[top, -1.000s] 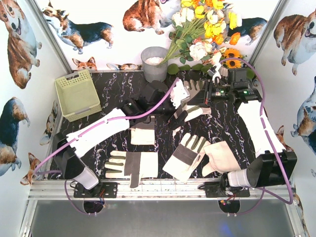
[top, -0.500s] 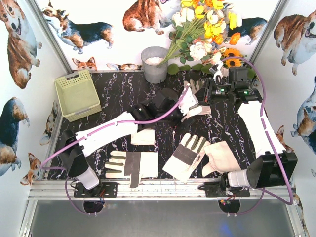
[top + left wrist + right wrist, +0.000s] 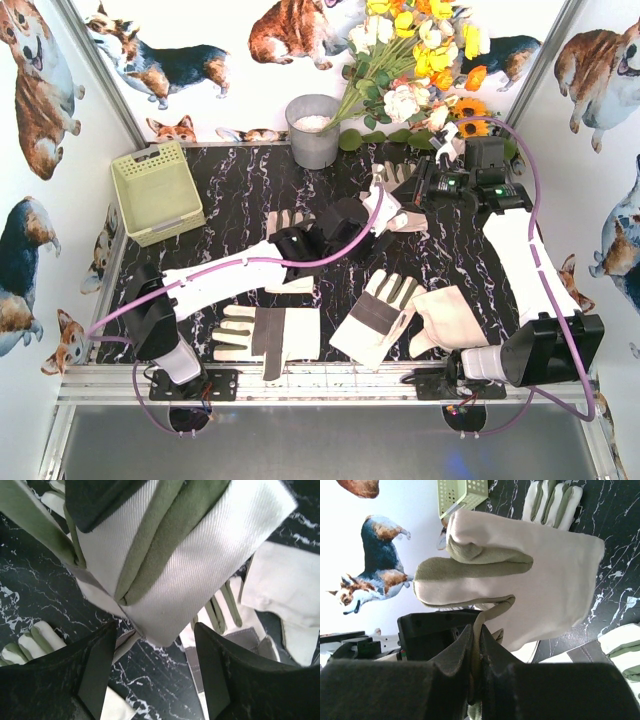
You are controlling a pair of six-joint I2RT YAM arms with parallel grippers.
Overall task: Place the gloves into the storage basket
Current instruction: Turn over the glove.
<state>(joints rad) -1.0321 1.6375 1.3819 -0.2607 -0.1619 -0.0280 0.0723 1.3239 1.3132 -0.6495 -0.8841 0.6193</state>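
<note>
Pinching a raised glove by a fold of its fabric with the right hand, jaws pressed tight together on the cloth, up above the far right of the desk and just in front of the flowers. Framing the lower end of that same glove with the left hand, fingers spread, one on either side, with a strip of dark marbled desk showing in each gap and the cloth apart from both pads in the left wrist view. Lying flat along the near edge: a patched glove left of centre, a second patched glove tilted to its right, and a plain glove just beside that one, near the right arm's base. Partly hidden beneath the left arm: another glove. Standing at the far left of the desk against the wall, well apart from both hands: the storage basket, pale yellow-green with slotted sides. At the back, left of the flowers: a round grey bucket.
</note>
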